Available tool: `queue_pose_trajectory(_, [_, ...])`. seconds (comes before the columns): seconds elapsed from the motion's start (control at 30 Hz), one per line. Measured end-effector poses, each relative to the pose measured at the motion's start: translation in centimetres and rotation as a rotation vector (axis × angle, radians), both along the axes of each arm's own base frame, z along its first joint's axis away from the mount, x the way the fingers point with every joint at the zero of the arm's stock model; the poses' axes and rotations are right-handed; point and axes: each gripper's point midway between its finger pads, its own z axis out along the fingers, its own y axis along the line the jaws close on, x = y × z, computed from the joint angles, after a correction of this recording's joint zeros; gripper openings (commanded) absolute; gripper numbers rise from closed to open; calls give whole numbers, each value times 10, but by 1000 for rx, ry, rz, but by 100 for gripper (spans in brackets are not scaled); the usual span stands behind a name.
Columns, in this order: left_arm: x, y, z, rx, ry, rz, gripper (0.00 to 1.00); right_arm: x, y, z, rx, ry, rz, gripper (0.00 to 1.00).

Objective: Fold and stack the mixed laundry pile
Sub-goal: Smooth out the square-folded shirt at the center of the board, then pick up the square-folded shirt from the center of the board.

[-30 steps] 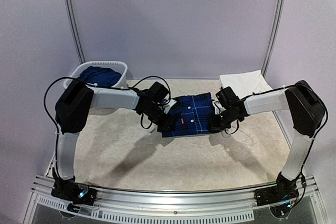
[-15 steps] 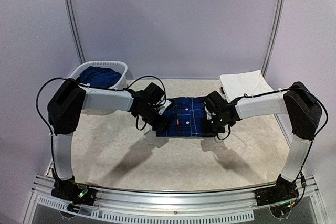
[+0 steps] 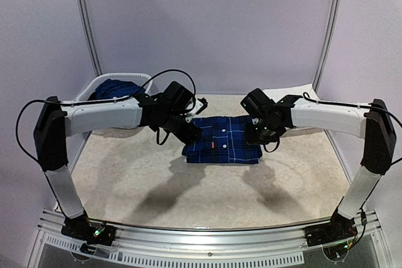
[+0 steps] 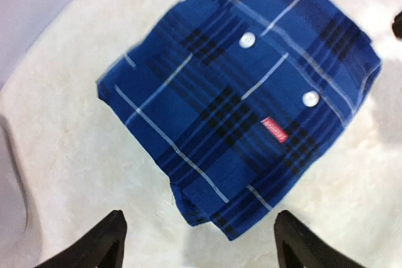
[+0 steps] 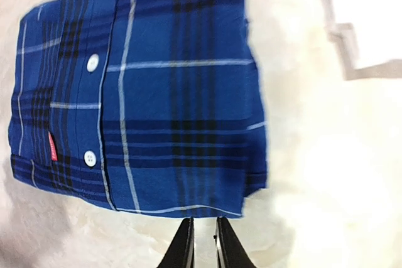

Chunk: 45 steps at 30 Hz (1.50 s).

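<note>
Folded plaid shirt (image 3: 223, 140) lying flat on the table (image 3: 188, 186), midway between the left and right edges and nearer the far edge than the near one. It forms a compact rectangle, placket uppermost, with two white buttons and a small red label showing.

The left hand (image 4: 201, 246) hangs above the shirt's left end with its fingers spread wide and nothing between them. The right hand (image 5: 204, 243) hangs above the right end with its fingers almost pressed together, also gripping nothing. Neither hand touches the cloth.

A white tray or box lies at the far right corner, well apart from the shirt. A solid blue garment (image 3: 119, 89) sits in the white laundry basket (image 3: 146, 78) at the far left corner.

Handling, as judged: the shirt is light, soft and limp, not fragile, with no stiffness of its own. Lifted by one edge or by the top layer alone, the fold would likely open and sag. The safer hold is a pinch through all layers at the two short ends, one hand to each, keeping the bundle level. The cloth may also drag and wrinkle if slid across the table.
</note>
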Motion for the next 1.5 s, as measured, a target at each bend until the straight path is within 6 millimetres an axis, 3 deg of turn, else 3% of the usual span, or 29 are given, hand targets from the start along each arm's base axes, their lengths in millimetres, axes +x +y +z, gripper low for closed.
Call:
queue_pose_trajectory(0.2, [-16,-11,55,23,-181,-40,100,-3,-23,32,-39,-57,-69,16])
queue_pose_trajectory(0.33, [-10,-16,85,-2,-297,-33,100,-4,-41,56,-74,-102,-132,19])
queue_pose_trajectory(0.53, [-2,-21,96,25,-384,-57,100,-4,-66,85,-134,-165,-230,53])
queue_pose_trajectory(0.63, [-11,-35,99,56,-431,-139,97,-7,-79,87,-182,-177,-272,61])
queue_pose_trajectory(0.8, [-37,-76,77,153,-465,-317,94,-11,-96,89,-254,-188,-310,67])
queue_pose_trajectory(0.93, [-55,-103,37,264,-455,-454,93,-13,-104,89,-288,-196,-324,67])
queue_pose_trajectory(1.1, [-71,-125,-8,427,-452,-586,90,-25,-125,72,-331,-163,-337,67])
queue_pose_trajectory(1.3, [-71,-135,-40,559,-457,-665,88,-40,-160,63,-283,-142,-379,68])
queue_pose_trajectory(1.5, [-63,-149,-54,618,-482,-711,85,-43,-167,69,-177,-158,-375,69])
